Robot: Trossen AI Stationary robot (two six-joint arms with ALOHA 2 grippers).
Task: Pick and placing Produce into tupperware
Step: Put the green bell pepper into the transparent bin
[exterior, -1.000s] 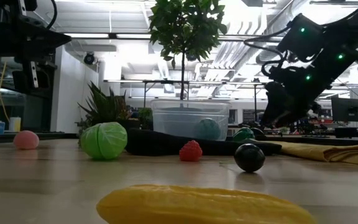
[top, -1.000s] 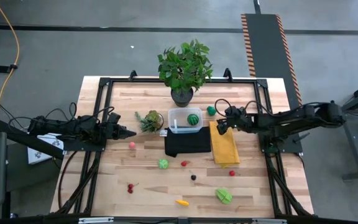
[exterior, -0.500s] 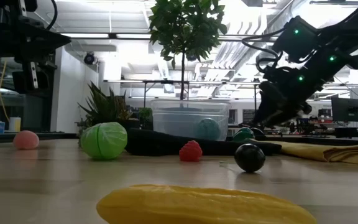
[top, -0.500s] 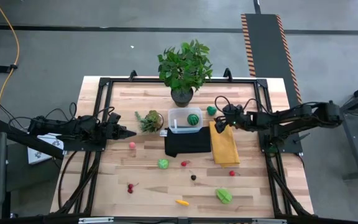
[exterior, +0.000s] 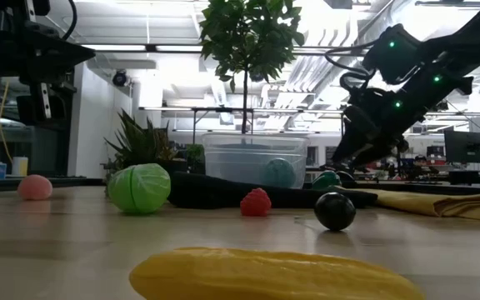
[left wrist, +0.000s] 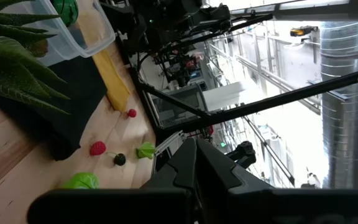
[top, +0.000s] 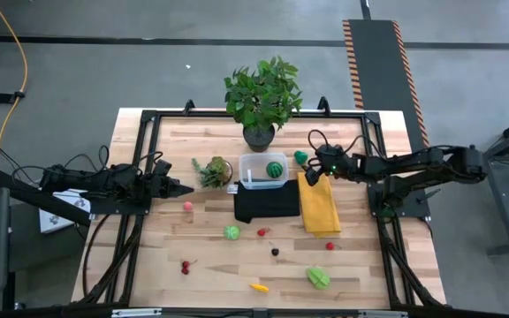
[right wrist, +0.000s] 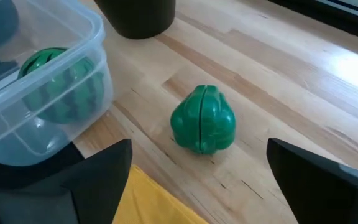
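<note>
The clear tupperware [top: 262, 171] stands on the black cloth's far edge, with a dark green striped ball [right wrist: 56, 87] inside. A green toy vegetable [right wrist: 202, 127] rests on the wood just right of the box. My right gripper [right wrist: 197, 186] hovers open, tilted down at that piece [top: 300, 157], with its fingers short of it on either side. Other produce lies on the near half of the table: a green cabbage [top: 231, 232], a red berry [top: 262, 232], a black ball [top: 275, 252] and a yellow piece [top: 258, 286]. My left gripper [top: 184, 188] waits shut at the left.
A yellow cloth [top: 319, 203] lies right of the black cloth [top: 266, 201]. A big potted plant [top: 262, 97] stands behind the box and a small spiky plant [top: 213, 170] to its left. More produce: a pink ball [top: 187, 206], cherries [top: 186, 265], a leafy piece [top: 318, 277].
My right gripper has swung a little toward the table's far edge and toward the green piece beside the box, tipping further down. Nothing on the table has moved.
</note>
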